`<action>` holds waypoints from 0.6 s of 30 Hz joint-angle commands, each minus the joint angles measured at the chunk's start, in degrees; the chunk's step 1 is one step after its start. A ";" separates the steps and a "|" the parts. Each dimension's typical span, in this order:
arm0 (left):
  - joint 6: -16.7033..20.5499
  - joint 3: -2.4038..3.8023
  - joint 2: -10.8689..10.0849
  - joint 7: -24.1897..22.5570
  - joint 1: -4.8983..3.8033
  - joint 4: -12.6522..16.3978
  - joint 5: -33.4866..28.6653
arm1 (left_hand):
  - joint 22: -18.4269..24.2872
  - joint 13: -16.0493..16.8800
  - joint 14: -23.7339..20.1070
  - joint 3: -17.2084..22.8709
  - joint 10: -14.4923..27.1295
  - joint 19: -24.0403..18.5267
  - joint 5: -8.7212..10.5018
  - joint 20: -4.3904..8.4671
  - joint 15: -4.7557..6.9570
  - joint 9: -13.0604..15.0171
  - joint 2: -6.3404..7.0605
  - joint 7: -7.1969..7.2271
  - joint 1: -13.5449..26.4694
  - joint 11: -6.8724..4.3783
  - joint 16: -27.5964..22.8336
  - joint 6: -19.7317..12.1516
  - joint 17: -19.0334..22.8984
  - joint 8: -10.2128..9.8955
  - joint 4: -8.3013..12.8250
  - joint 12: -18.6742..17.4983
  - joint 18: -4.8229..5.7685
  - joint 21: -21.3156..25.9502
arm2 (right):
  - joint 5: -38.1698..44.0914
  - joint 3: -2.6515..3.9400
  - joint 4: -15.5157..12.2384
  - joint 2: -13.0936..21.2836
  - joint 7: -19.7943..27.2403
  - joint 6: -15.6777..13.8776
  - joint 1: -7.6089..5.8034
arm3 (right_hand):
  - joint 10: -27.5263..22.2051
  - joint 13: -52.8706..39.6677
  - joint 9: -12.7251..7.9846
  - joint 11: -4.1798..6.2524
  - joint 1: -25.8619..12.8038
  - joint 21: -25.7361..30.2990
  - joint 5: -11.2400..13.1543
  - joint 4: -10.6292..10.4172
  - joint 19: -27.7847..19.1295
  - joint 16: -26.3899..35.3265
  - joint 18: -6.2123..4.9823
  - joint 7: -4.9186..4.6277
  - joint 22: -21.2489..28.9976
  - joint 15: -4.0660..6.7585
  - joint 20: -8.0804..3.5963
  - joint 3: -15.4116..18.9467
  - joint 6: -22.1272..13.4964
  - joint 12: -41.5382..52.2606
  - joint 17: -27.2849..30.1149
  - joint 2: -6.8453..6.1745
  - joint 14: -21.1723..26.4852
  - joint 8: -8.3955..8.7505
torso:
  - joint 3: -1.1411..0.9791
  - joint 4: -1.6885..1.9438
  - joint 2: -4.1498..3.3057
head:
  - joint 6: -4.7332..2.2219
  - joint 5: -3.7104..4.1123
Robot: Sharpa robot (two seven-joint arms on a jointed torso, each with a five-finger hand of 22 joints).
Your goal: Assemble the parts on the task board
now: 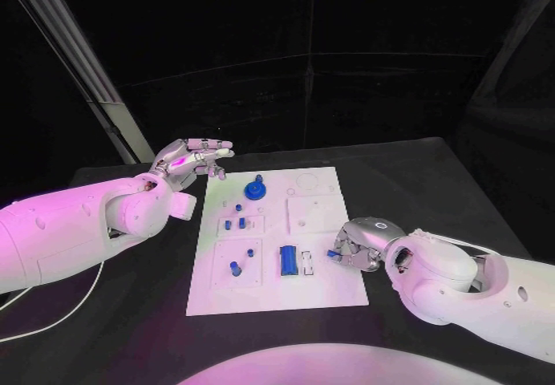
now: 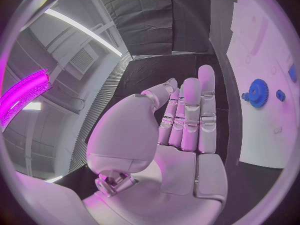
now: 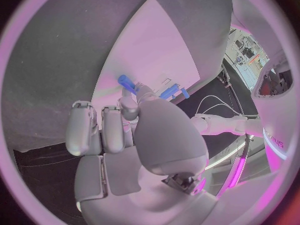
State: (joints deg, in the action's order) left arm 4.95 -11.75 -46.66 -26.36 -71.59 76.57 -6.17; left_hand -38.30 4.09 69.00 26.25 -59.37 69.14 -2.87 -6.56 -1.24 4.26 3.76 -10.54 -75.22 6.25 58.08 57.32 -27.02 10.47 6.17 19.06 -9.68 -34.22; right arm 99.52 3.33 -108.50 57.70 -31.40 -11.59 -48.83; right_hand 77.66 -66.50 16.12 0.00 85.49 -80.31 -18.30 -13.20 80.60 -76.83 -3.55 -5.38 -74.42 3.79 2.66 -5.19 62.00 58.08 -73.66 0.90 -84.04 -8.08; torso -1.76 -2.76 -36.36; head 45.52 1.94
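head view: task board (image 1: pixel 324 298) mid-frame bears blue parts (image 1: pixel 287 261); right robot hand (image 1: pixel 356 249) pinches a small blue part (image 1: pixel 332 253); left robot hand (image 1: pixel 191 158) spread, holding nothing.

Small blue part (image 1: pixel 332 253) at right hand (image 1: pixel 362 243): mostly hidden by its fingers (image 3: pixel 128 108), shape unclear. Task board (image 2: pixel 262 60) cut off at left-wrist frame edge.

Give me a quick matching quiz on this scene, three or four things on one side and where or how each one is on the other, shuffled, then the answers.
Things:
1. left hand
2. right hand
3. blue gear
4. blue cylinder

States:
A. lying on the task board, in its near half
B. pinching a small blue part
C. holding nothing, fingers straight, beside the board's far left corner
D. on the board's far half

Pairs: 1-C, 2-B, 3-D, 4-A
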 commanded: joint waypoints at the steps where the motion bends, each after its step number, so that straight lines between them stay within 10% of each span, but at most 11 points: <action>1: -0.64 0.03 0.03 -0.17 -0.04 0.04 -0.11 | 0.10 -0.09 -0.41 0.00 0.30 -0.51 -0.39 -0.05 0.13 -0.10 -0.13 0.00 -0.34 0.03 -0.14 -0.35 0.06 0.38 0.33 0.33 -0.78 0.33 | -6.55 -0.34 -0.35 0.16 -1.09 -3.68 0.34 | 0.35 0.12 0.42 0.00 -2.69 -0.05 0.01 1.08 0.16 0.09 -0.23 0.59 0.14 0.06 -0.08 -4.84 1.02 -0.28 0.06 -2.61 -2.82 0.60 | 0.05 0.00 0.01 | -0.03 -0.01; 7: -0.65 0.03 0.06 -0.17 -0.03 0.07 -0.11 | 0.10 -0.09 -0.41 0.00 0.30 -0.51 -0.39 -0.05 0.13 -0.10 -0.13 0.00 -0.34 0.03 -0.14 -0.35 0.06 0.38 0.33 0.33 -0.78 0.33 | -11.54 -0.32 -1.31 -0.02 -1.09 -8.65 0.32 | 1.11 -0.58 0.76 0.17 -5.23 -0.47 0.09 0.19 0.62 -0.50 -0.09 0.85 -0.55 0.17 -0.20 -7.99 2.01 0.67 -0.67 -4.63 -3.03 0.65 | 0.06 0.01 -0.01 | 0.02 -0.08; 18: -0.61 0.03 0.02 -0.18 -0.03 0.25 -0.11 | 0.10 -0.09 -0.41 0.00 0.30 -0.51 -0.39 -0.05 0.13 -0.10 -0.13 0.00 -0.34 0.03 -0.14 -0.35 0.06 0.38 0.33 0.33 -0.78 0.33 | -19.77 -0.31 -0.74 -1.87 -1.53 -9.16 0.29 | 1.91 -1.30 1.48 0.40 -8.72 -0.85 -2.61 -0.43 1.00 -0.99 0.05 1.20 -1.16 0.35 -0.38 -9.76 3.27 1.58 -1.26 -6.47 -3.16 0.32 | 0.09 -0.06 -0.03 | 0.26 -0.27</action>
State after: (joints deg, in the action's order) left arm 4.95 -11.76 -46.62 -26.32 -71.55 76.68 -6.17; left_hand -38.29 4.09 69.00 26.25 -59.37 69.14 -2.87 -6.56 -1.24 4.26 3.76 -10.54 -75.22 6.25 58.08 57.32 -27.02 10.47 6.17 19.06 -9.68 -34.22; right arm 84.11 3.02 -109.20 56.05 -32.52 -18.84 -48.47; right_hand 79.25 -67.76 17.48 0.31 77.06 -80.95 -20.81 -13.44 81.23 -77.69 -3.54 -4.17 -74.95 3.91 2.27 -14.69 64.92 59.41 -74.88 -5.63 -84.16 -7.62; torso -1.64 -2.73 -36.36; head 45.74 1.71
